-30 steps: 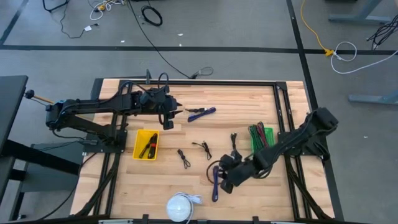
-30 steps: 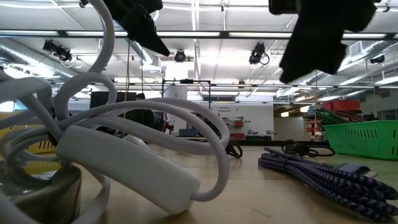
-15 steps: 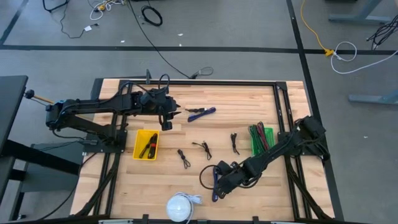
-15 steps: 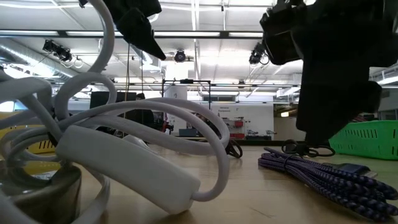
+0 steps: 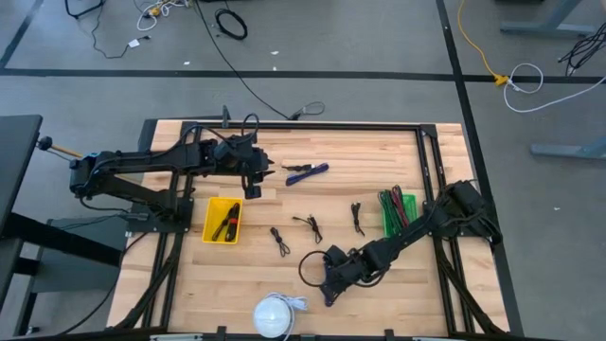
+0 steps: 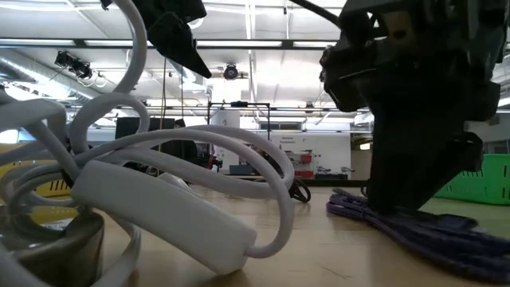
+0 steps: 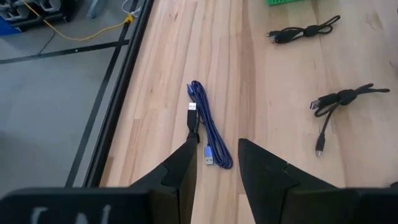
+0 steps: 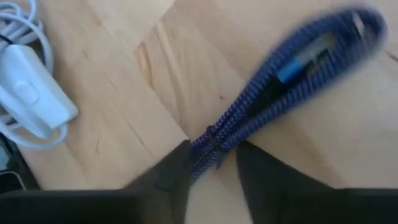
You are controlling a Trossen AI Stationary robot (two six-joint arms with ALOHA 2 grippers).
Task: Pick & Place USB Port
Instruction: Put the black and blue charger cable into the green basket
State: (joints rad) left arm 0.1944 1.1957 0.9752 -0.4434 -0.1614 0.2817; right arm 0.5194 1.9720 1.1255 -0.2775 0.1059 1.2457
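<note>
A purple-blue braided USB cable, folded into a bundle, lies flat on the wood near the table's near edge; it also shows in the low view. My right gripper is low over the bundle's end, open, with one finger on each side of it. In the high view this gripper hides most of the cable. My left gripper hangs open above a second blue cable near the far edge, clear of it. My right gripper comes at the bundle's end from above, with its fingers across the cable. The cable lies on the table between the fingers. Whether the fingers touch it I cannot tell.
A white corded switch and a white dome lie just toward the near edge from the right gripper. Small black cables lie mid-table. A yellow bin stands to the left, and a green bin to the right.
My right gripper has moved toward the table's left and near edge and come down over the purple cable, which it now covers in the high view. The cable has stayed on the table.
</note>
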